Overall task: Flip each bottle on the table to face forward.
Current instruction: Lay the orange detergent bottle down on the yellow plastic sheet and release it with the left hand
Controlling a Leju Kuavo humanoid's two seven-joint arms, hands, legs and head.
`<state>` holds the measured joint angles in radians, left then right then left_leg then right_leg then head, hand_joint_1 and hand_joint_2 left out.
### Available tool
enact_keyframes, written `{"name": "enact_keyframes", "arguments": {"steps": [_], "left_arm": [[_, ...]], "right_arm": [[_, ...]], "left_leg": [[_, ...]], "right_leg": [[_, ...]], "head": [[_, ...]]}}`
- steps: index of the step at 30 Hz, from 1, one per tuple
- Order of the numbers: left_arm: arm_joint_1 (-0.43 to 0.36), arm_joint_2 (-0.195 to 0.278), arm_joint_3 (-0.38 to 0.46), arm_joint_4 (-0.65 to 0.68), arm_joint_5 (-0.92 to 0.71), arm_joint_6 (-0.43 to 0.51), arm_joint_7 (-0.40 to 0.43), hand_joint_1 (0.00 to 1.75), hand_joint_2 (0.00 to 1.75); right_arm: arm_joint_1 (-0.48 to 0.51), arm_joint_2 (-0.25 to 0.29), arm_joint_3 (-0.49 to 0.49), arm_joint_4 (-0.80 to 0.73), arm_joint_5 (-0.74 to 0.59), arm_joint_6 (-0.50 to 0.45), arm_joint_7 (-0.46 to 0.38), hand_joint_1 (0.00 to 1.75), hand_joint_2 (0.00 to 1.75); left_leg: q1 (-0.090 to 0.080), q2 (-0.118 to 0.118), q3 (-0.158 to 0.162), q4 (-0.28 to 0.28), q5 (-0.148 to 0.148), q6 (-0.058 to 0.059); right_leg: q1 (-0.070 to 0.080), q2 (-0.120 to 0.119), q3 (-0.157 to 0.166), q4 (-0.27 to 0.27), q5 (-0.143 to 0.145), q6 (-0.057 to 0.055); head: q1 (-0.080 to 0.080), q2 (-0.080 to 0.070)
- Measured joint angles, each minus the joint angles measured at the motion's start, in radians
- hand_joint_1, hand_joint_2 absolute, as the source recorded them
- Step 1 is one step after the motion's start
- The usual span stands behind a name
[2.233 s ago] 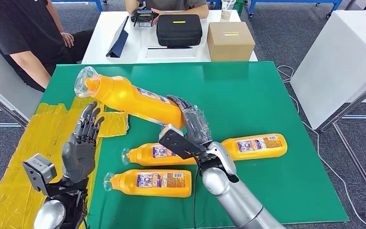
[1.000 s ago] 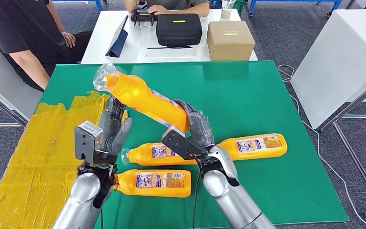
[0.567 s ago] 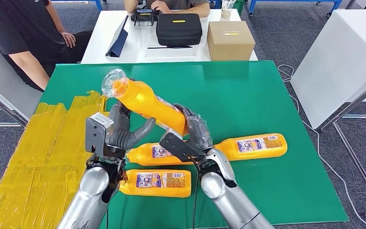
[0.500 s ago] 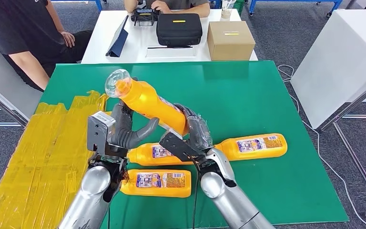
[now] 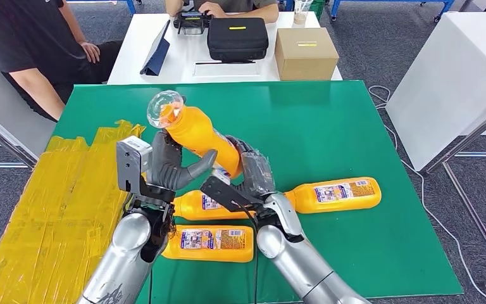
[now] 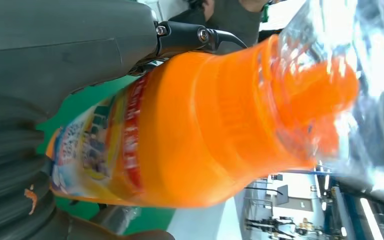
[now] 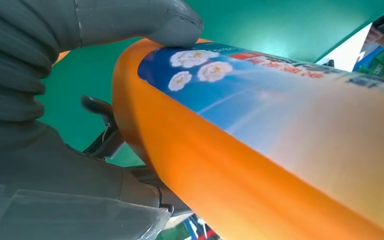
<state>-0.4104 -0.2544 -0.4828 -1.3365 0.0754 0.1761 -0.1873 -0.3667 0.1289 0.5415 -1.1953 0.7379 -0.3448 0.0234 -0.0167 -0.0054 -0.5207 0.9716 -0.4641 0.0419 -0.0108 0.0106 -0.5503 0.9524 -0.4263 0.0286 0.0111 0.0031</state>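
Note:
My right hand (image 5: 255, 179) grips the base of an orange bottle (image 5: 204, 137) and holds it tilted above the green table (image 5: 329, 120), its clear-wrapped cap (image 5: 164, 109) up and to the left. The right wrist view has the bottle's blue flowered label (image 7: 260, 100) under my thumb (image 7: 130, 20). My left hand (image 5: 168, 168) reaches around the bottle's middle, fingers behind it and thumb in front, still apart. The bottle (image 6: 205, 125) lies close against that hand (image 6: 55, 50). Three more orange bottles lie flat: one at the right (image 5: 336, 194), one in the middle (image 5: 193, 204), one nearest (image 5: 212, 243).
Yellow tape (image 5: 50, 196) covers the table's left part. Behind stands a white table (image 5: 133, 57) with a black case (image 5: 238, 38), a cardboard box (image 5: 305, 54) and a tablet (image 5: 158, 50). One person (image 5: 19, 44) sits at the left, another (image 5: 228, 6) behind. A white cabinet (image 5: 455, 76) is right.
My right hand has swung the held bottle more upright and rightwards. My left hand moved in from the left and came around the bottle's middle, thumb now against it.

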Motion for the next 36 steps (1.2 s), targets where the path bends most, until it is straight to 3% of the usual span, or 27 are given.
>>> {"name": "enact_keyframes", "arguments": {"steps": [14,18,28,32,36], "left_arm": [[-0.024,-0.005,0.012,0.039,0.193,-0.011,0.041,0.01,1.75],[-0.031,-0.005,0.016,0.049,0.209,-0.01,0.043,1.54,1.75],[-0.043,-0.005,0.018,0.067,0.21,-0.001,0.038,1.54,1.75],[-0.045,-0.005,0.018,0.07,0.21,0.0,0.038,1.75,1.75],[-0.046,-0.005,0.019,0.072,0.206,0.006,0.037,1.75,1.75]], "right_arm": [[-0.066,0.053,0.084,0.146,0.028,-0.083,0.029,1.75,1.75],[-0.079,0.059,0.093,0.164,0.04,-0.086,0.04,1.75,1.75],[-0.093,0.06,0.104,0.179,0.04,-0.085,0.05,1.75,1.75],[-0.095,0.06,0.104,0.182,0.04,-0.085,0.05,1.75,1.75],[-0.098,0.06,0.107,0.184,0.031,-0.085,0.05,1.75,1.75]], "left_leg": [[0.0,0.0,0.0,0.0,0.0,0.0],[0.0,0.0,0.0,0.0,0.0,0.0],[0.0,0.0,-0.001,0.0,0.0,0.0],[0.0,0.0,-0.001,0.0,0.0,0.0],[0.0,0.0,-0.001,0.0,0.0,0.0]], "right_leg": [[0.0,0.0,0.0,0.0,0.0,0.0],[0.0,0.0,0.0,0.0,0.0,0.0],[0.0,0.0,0.0,0.0,0.0,0.0],[0.0,0.0,0.0,0.0,0.0,0.0],[0.0,0.0,0.0,0.0,0.0,0.0]], "head": [[0.0,0.0],[0.0,0.0],[0.0,0.0],[0.0,0.0],[0.0,0.0]]}}
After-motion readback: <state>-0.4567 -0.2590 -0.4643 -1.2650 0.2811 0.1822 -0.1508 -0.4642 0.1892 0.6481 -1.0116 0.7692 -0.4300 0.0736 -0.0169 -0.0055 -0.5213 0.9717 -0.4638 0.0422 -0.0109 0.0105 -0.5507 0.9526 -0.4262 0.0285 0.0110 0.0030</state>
